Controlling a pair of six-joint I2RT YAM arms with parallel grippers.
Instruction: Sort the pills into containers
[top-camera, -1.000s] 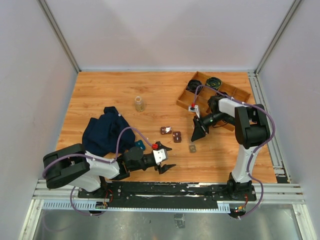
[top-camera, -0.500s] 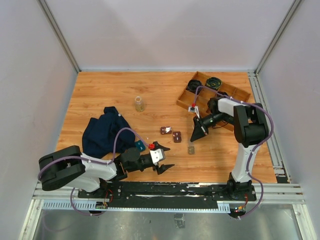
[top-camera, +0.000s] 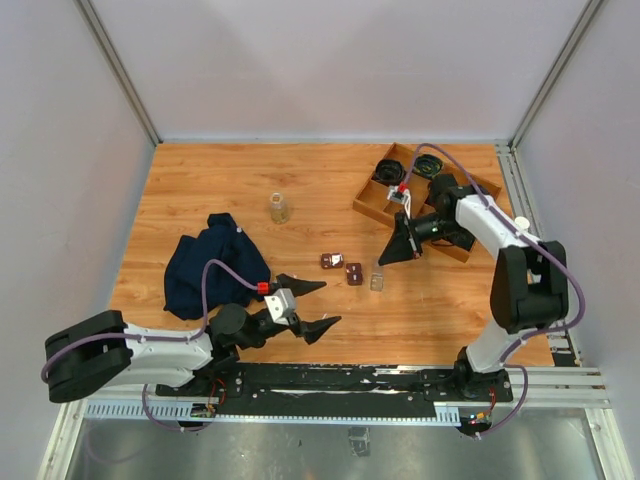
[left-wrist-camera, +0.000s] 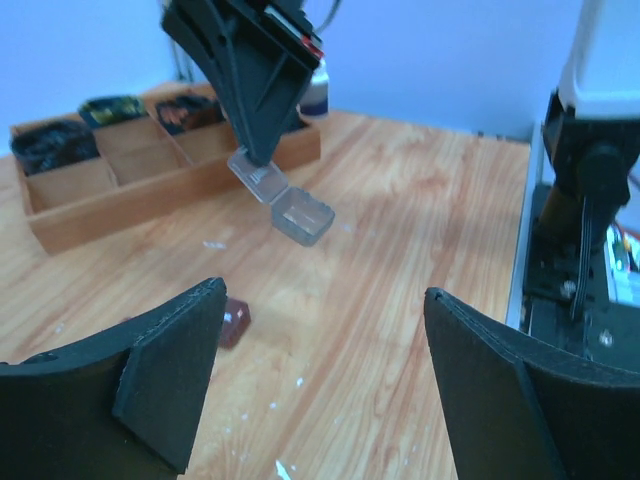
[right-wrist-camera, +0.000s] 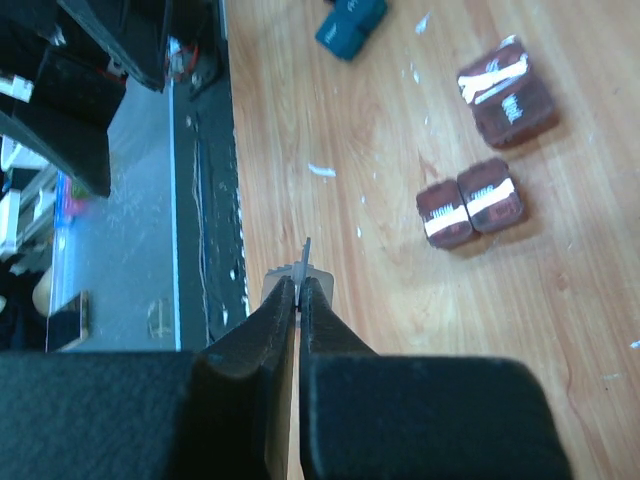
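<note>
Two small dark-brown containers (top-camera: 331, 260) (top-camera: 353, 272) with pale marks lie mid-table; they also show in the right wrist view (right-wrist-camera: 508, 95) (right-wrist-camera: 470, 205). I cannot make out any pills. My right gripper (top-camera: 385, 262) (right-wrist-camera: 300, 285) is shut on the thin lid of a small clear hinged box (top-camera: 378, 281) (left-wrist-camera: 300, 215), which hangs open well above the wood. My left gripper (top-camera: 330, 303) (left-wrist-camera: 325, 295) is open and empty, raised near the front edge and pointing at the right gripper. One brown container (left-wrist-camera: 233, 322) sits just beyond its left finger.
A wooden divided tray (top-camera: 470, 185) with black cables stands at the back right. A dark-blue cloth (top-camera: 205, 265) lies at the left, a small glass jar (top-camera: 279, 207) behind it. A teal object (right-wrist-camera: 350, 25) lies near the front edge. White specks dot the wood.
My right gripper shut on the clear box's lid and lifted it slightly back and left off the table. My left arm drew back to the left and its jaws widened.
</note>
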